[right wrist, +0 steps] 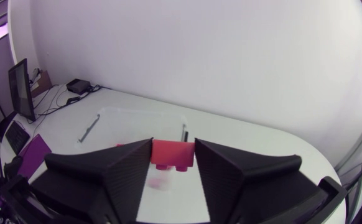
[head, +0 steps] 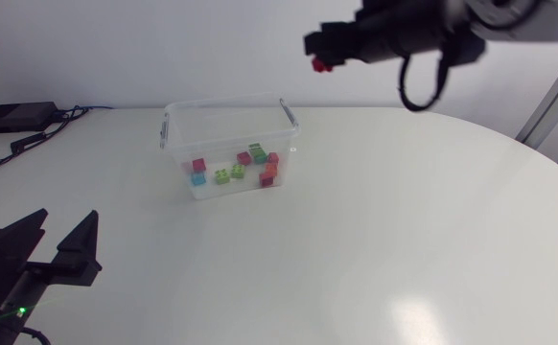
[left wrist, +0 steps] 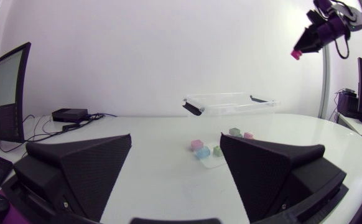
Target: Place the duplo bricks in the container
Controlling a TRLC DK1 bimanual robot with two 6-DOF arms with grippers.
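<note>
A clear plastic container (head: 226, 103) stands at the table's far middle, with several red, blue, green and orange duplo bricks (head: 236, 169) inside. High above its right end my right gripper (head: 317, 50) is shut on a red brick (head: 322, 64). In the right wrist view the red brick (right wrist: 173, 153) sits between both fingers, touching each, with the container (right wrist: 106, 118) below it. From the left wrist view the right gripper (left wrist: 306, 42) and its brick (left wrist: 296, 54) hang above the container (left wrist: 231, 102). My left gripper (head: 57, 240) rests open and empty at the near left.
A small black box (head: 15, 117) with cables lies at the table's far left edge, well left of the container. The container's two latch handles (head: 289, 113) stick out at its ends.
</note>
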